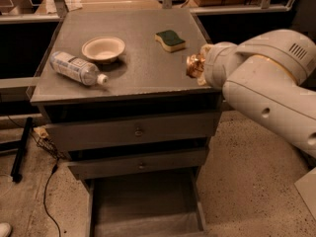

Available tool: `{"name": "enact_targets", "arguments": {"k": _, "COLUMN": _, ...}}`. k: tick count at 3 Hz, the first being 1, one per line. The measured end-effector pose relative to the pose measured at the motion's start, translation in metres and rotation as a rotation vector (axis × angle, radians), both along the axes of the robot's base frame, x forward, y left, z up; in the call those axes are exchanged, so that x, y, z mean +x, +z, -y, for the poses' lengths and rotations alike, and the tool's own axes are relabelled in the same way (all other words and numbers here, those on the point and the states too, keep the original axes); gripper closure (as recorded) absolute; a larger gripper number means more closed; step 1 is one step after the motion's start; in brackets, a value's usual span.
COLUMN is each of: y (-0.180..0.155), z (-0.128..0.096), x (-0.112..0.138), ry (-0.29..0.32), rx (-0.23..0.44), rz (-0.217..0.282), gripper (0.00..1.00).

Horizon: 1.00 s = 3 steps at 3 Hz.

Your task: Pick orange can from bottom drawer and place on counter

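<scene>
Orange can [193,66]: right of centre frame, over the right-hand edge of the counter [143,73], with its shiny metallic parts catching the light. Cannot tell whether its underside touches the surface or hangs just above it.

Gripper [199,65]: at the same spot, reaching in from the right. Pale fingertips [204,48] show just above and just below the can, clamped on it with the can between them (the rest of the gripper is hidden behind the wrist). The white arm [266,83] runs from there down to the right edge of the frame, covering the counter's near right corner.

Counter, other items:
- green sponge [170,39], up and left of the can, near but apart from it
- cream bowl [102,48], upper left of centre, upright
- clear plastic bottle [75,68], lying on its side just below and left of the bowl, white cap pointing right, well apart from the can

Below the counter: two knobbed drawers [136,131], both shut, one above the other. Bottom drawer [143,196]: lower centre of frame, pulled out toward the camera, plain grey interior showing.

Floor: speckled; a dark cable [48,191] trails at lower left.
</scene>
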<state>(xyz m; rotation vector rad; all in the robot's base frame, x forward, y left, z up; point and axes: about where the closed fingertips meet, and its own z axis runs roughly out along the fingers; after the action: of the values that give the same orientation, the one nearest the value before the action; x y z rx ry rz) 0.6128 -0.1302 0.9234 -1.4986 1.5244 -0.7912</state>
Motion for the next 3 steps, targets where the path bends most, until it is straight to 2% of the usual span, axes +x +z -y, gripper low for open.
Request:
{"name": "enact_targets", "arguments": {"k": 1, "y": 0.009, "z": -0.008, "x": 0.01, "ry": 0.008, "rx": 0.024, "rz": 0.02, "gripper": 1.0}}
{"name": "enact_targets", "arguments": {"k": 3, "y": -0.001, "z": -0.028, "x": 0.028, "ry": 0.055, "rx": 0.078, "rz": 0.001, "gripper": 1.0}}
